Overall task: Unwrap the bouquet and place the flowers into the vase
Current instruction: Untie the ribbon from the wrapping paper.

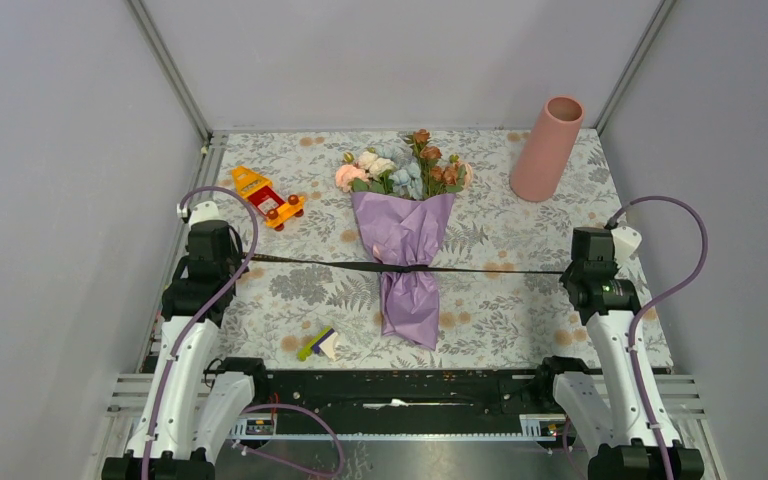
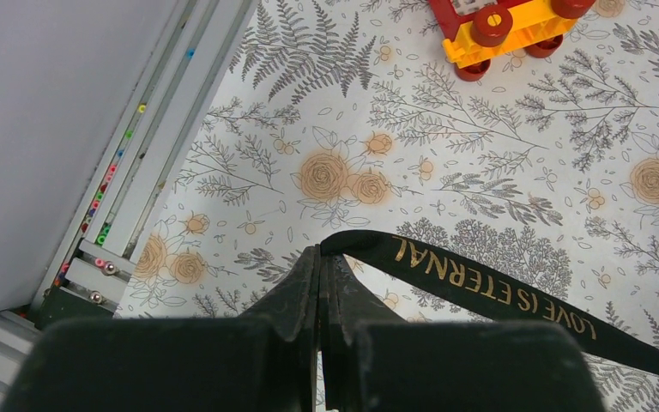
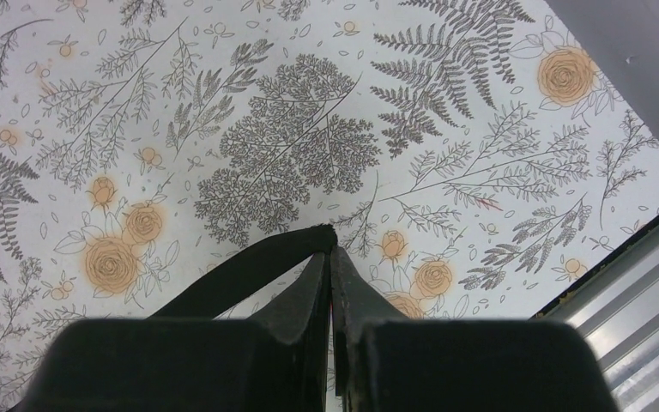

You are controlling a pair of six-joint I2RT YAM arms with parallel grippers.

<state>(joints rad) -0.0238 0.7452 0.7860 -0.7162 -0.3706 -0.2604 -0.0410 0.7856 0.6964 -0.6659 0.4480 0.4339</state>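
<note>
Lying lengthwise near-to-far, bouquet (image 1: 405, 240), blooms (image 1: 400, 168) far | left hand (image 2: 319, 251), right hand (image 3: 330, 233) pinch ribbon (image 1: 490, 269) ends

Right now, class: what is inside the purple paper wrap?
Flowers poke out of the top of the purple paper. Their stems are covered by the paper, so they cannot be seen.

Top view: the wrists hide the jaws of my left gripper (image 2: 319, 253) and right gripper (image 3: 328, 233). The stems are hidden inside the purple paper (image 1: 407, 250). Where the ribbon (image 1: 490, 269) crosses the wrap, knotted or loose: too small to tell. Left wrist view: toy truck (image 2: 502, 30) cut by the top edge. A small object (image 1: 318, 343) at the near edge of the table (image 1: 520, 320): unidentifiable.
</note>
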